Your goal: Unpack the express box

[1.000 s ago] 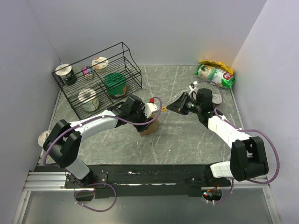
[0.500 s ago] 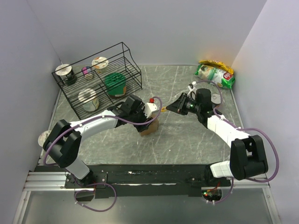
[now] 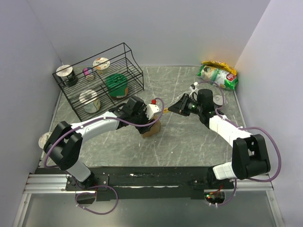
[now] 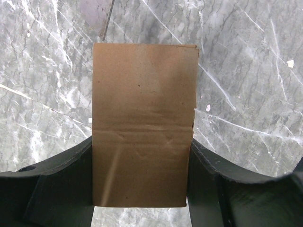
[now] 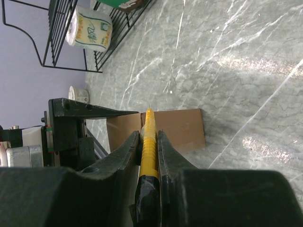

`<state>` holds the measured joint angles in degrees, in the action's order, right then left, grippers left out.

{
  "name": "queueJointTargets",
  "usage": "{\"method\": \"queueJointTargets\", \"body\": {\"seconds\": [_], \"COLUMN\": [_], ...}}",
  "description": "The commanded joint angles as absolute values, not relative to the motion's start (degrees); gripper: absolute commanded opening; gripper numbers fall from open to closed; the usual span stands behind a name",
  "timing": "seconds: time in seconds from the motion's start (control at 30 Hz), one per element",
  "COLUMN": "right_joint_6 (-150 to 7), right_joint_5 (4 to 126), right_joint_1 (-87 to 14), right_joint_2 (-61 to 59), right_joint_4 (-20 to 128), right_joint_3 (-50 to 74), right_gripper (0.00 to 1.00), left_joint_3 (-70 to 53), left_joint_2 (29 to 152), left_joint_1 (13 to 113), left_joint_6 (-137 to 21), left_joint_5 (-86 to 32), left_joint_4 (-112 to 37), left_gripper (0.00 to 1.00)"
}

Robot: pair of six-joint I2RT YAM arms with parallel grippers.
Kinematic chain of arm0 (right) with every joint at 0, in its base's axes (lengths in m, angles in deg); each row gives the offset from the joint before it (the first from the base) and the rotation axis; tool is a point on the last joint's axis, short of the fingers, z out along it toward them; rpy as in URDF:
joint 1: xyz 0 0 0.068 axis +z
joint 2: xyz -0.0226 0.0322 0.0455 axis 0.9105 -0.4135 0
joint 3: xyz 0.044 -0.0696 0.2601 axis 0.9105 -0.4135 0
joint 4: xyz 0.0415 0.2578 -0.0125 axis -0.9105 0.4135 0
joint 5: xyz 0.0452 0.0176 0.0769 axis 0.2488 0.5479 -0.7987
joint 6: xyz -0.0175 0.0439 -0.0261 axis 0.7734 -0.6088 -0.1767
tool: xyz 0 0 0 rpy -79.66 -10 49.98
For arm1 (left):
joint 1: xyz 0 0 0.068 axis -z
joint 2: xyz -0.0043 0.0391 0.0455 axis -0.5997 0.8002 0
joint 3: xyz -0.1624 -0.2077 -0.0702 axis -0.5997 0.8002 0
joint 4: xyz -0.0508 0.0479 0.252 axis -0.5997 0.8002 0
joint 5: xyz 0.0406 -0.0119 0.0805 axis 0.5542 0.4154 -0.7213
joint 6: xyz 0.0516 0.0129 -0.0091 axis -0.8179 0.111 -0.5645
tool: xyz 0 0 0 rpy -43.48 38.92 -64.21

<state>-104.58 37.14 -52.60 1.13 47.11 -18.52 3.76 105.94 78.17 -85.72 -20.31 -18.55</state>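
The box stands on the grey marbled worktop near its middle, in front of the black wire rack and well apart from the green snack bag in the far right corner. It is plain brown cardboard. The left wrist view shows one flat face of it with a faint crease running across.

The left gripper is clenched on the box, with one black finger pressed against each side of that face, so the carton is braced upright in place. The right gripper is clenched on a yellow knife, whose handle is pinched between the two fingers and whose thin tip sticks out beyond them.

The next move turns on how that knife lines up. The box lies straight ahead of the right gripper, to its left across the worktop, and the knife's long axis points right at it. In the right wrist view the tip falls over the top edge of the carton, close to a vertical line where two cardboard panels meet. Whether the tip is touching the cardboard or is just short of it I cannot tell.

I judge the step in hand to be cutting the seam. The left arm is the holder and the right the only one free to work.
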Motion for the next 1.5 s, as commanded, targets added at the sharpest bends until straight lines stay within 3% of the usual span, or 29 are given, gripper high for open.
{"method": "queueJointTargets", "body": {"seconds": [0.0, 1.47], "right_joint_6": [-104.7, -101.3], "right_joint_5": [37.2, 35.9], "right_joint_1": [-52.2, -51.1], "right_joint_2": [1.5, 1.4], "right_joint_4": [44.5, 50.0], "right_joint_3": [-15.8, -13.4], "right_gripper": [0.00, 0.00], "left_joint_3": [3.2, 2.5], "left_joint_2": [105.3, 107.3], "left_joint_1": [78.2, 78.2], "left_joint_6": [-85.0, -83.2], "left_joint_5": [-19.5, -22.7], "left_joint_4": [-20.3, -20.6], "left_gripper": [0.58, 0.55]}}
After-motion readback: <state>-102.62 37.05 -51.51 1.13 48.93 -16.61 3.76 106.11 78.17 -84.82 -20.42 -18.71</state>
